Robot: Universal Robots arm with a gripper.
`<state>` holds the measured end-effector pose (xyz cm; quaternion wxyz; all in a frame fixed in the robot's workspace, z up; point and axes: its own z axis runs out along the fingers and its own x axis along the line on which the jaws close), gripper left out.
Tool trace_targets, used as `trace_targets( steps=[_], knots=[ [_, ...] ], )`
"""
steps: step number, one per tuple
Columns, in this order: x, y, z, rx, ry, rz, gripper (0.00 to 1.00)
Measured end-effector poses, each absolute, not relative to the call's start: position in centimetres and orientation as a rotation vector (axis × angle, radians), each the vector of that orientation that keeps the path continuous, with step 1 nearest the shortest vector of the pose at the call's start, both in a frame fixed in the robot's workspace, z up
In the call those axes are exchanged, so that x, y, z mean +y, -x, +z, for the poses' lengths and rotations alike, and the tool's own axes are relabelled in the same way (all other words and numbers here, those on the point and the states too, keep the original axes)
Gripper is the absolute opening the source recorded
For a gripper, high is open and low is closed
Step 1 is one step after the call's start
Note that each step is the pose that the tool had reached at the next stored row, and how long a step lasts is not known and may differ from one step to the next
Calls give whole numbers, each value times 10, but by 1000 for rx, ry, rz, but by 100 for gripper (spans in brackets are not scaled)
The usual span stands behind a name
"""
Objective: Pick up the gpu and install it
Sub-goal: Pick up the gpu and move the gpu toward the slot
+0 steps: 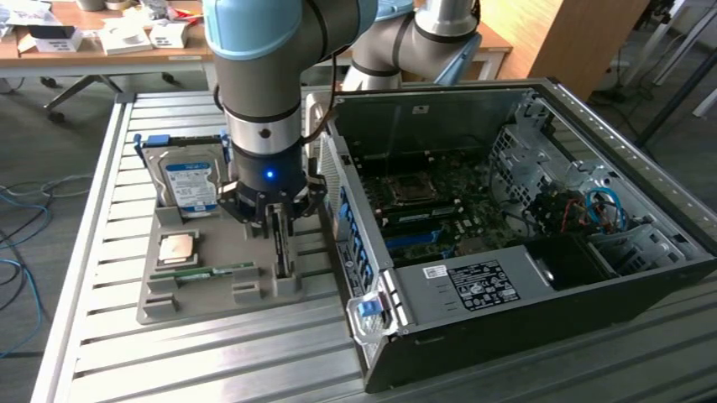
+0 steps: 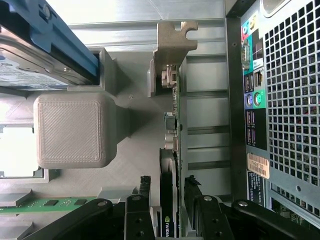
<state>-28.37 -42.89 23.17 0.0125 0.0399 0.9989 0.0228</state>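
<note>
The gpu (image 1: 281,254) stands on edge in a slot of the grey holder tray (image 1: 201,304), close to the open computer case (image 1: 505,227). In the wrist view the gpu (image 2: 170,145) runs away from the camera as a thin dark card, with a silvery end bracket (image 2: 173,42) at its far end. My gripper (image 1: 278,220) is lowered straight over it. The gripper (image 2: 168,187) is open, with one black finger (image 2: 144,187) on each side of the card's top edge and small gaps between pads and card.
A blue-labelled hard drive (image 1: 191,180) stands at the tray's far end; a CPU chip (image 1: 180,249) and a green memory stick (image 1: 207,271) lie in it. The case's rear panel (image 2: 290,100) stands right beside the card. The tray sits on a slatted metal table (image 1: 112,361).
</note>
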Motion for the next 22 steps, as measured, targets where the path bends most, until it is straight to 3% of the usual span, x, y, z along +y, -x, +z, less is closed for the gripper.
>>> trace_targets(
  steps=[4,5,22],
  knots=[
    [-429,284,232,3113,-124,71,39],
    [-429,284,232,3113,-124,71,32],
    [-429,284,232,3114,-116,71,26]
  ],
)
